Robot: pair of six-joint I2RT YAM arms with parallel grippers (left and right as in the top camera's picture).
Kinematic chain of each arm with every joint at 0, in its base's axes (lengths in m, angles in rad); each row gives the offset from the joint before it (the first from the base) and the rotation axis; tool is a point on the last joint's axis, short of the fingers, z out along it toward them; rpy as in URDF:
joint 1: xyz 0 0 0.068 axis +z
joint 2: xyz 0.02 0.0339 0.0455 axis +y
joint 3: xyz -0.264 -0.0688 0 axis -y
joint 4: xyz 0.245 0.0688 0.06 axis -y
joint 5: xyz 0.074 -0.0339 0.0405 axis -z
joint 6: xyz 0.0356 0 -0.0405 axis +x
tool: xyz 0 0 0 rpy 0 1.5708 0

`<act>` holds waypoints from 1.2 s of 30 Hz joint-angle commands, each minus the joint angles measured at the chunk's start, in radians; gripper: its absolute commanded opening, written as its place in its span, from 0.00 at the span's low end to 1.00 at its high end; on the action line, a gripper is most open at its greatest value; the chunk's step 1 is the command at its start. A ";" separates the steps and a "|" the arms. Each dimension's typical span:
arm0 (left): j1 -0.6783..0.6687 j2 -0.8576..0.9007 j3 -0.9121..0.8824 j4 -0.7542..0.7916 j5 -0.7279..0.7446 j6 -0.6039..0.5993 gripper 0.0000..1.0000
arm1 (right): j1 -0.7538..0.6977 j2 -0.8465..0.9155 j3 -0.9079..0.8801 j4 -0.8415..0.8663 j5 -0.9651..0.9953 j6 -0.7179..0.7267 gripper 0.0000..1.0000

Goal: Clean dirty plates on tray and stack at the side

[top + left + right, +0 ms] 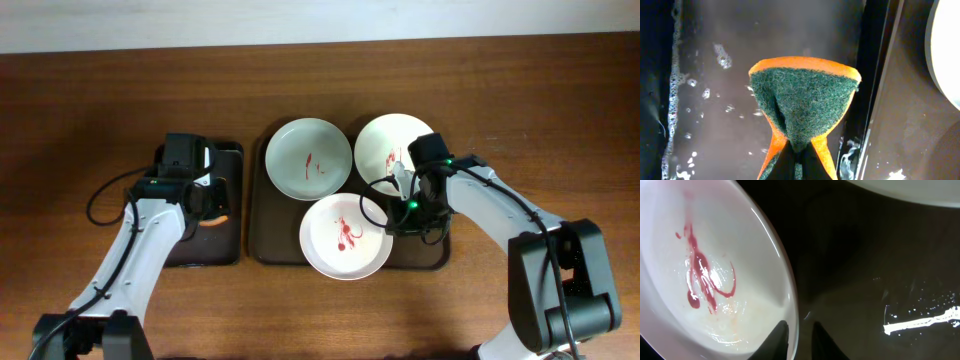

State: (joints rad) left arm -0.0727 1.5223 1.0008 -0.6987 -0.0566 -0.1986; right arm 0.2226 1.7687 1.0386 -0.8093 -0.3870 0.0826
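Slippage is the chief danger: the right gripper (801, 337) has one finger inside and one outside the rim of the front plate (346, 236), but the right wrist view does not show whether it is truly clamped. The glazed wall is glossy and the tray (262, 232) beside it carries a wet streak (920, 320), so a thin edge hold could let the plate tip or slide out if it is raised or scrubbed hard. That plate already overhangs the tray's near rim, so a push from the sponge could shove it onto the tabletop (100, 100). It also lies close to the rear right plate (385, 140), which it could knock when moved. The left gripper (796, 169) is closed on the sponge (805, 105), pinching it into a fold over the black tray (190, 252); a wet sponge may drip on the way across. By count there are three plates, all on the brown tray and each with red smears, the third being the rear left plate (308, 158). There are two trays, one sponge and two arms, and nothing is yet stacked at the side.
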 commanded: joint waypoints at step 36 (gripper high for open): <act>-0.085 0.013 0.013 0.074 -0.186 0.011 0.00 | 0.067 0.011 -0.019 0.032 0.077 0.095 0.04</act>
State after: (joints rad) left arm -0.1558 1.5223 1.0008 -0.6231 -0.1825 -0.1986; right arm 0.2844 1.7706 1.0283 -0.7799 -0.3378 0.1722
